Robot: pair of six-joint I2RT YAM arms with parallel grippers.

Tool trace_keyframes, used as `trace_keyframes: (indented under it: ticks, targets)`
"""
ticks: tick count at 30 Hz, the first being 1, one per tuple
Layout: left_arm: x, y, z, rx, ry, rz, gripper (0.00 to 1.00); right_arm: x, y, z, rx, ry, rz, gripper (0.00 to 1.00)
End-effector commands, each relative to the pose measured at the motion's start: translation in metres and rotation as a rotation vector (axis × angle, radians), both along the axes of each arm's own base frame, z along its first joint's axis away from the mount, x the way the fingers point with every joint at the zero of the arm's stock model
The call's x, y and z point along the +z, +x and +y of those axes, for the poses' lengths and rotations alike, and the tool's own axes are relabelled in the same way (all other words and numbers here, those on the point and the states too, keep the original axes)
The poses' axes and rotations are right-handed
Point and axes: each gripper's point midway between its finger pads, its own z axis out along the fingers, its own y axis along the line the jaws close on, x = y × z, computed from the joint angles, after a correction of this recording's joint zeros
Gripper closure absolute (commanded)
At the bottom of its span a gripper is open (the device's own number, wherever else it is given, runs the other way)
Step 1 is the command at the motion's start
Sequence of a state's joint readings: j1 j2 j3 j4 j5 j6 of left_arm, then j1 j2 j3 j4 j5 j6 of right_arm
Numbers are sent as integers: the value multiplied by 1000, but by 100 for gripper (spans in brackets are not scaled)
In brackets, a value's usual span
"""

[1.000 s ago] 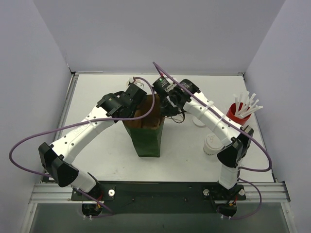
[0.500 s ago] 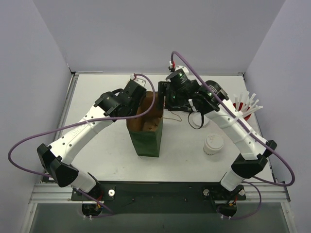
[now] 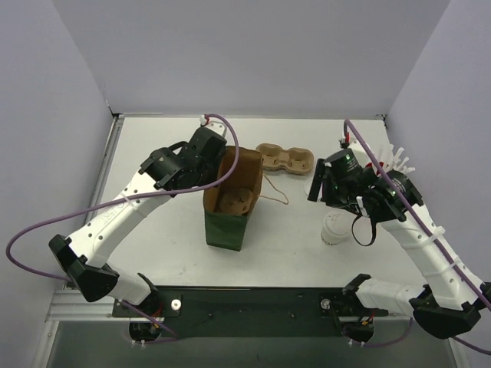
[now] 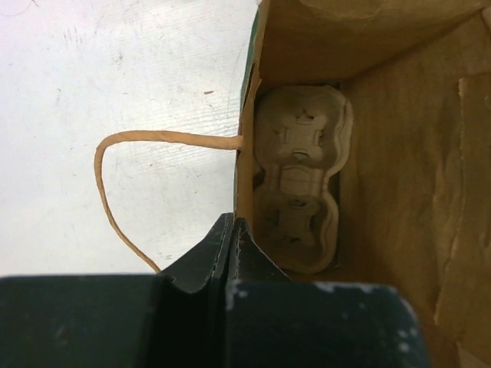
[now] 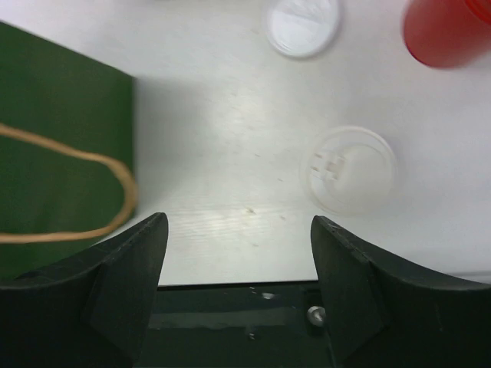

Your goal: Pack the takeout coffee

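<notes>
Takeout coffee [image 3: 335,228]: one small white paper cup, closed with a round white plastic lid. The lid is seated flat, with a small moulded sip feature on top. The cup stands upright on the white desk [image 3: 284,245], right-hand side, toward the near edge. It is well apart from the green paper bag [image 3: 224,228] and outside it.

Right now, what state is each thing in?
paper bag, upright, open.
cup carrier, inside the bag, empty.
second carrier, on the table, empty.
takeout coffee, upright, lidded, outside the bag.
loose lid, flat on the table.
red cup, upright.
left tool, shut on the bag's rim.
right tool, open, empty.
</notes>
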State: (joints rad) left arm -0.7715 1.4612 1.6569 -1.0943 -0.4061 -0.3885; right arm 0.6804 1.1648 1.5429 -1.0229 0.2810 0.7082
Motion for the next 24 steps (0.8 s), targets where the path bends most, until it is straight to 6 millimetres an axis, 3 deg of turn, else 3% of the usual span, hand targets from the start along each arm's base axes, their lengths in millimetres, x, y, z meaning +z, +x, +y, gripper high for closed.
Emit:
trace_keyframes:
  ticks: [1, 7, 18, 24]
  targets:
    - [27, -5, -5, 32, -156, -72, 100, -65, -28, -59, -160, -143, 153, 29]
    - [24, -10, -6, 70, -245, -60, 100, -103, -46, -82, -206, -162, 239, 25]
    - [11, -6, 24, 301, -188, -36, 100, -125, -40, -75, -185, -115, 297, 20]
    - [6, -6, 29, 337, -189, -9, 100, -138, -36, -88, -218, -137, 338, 13]
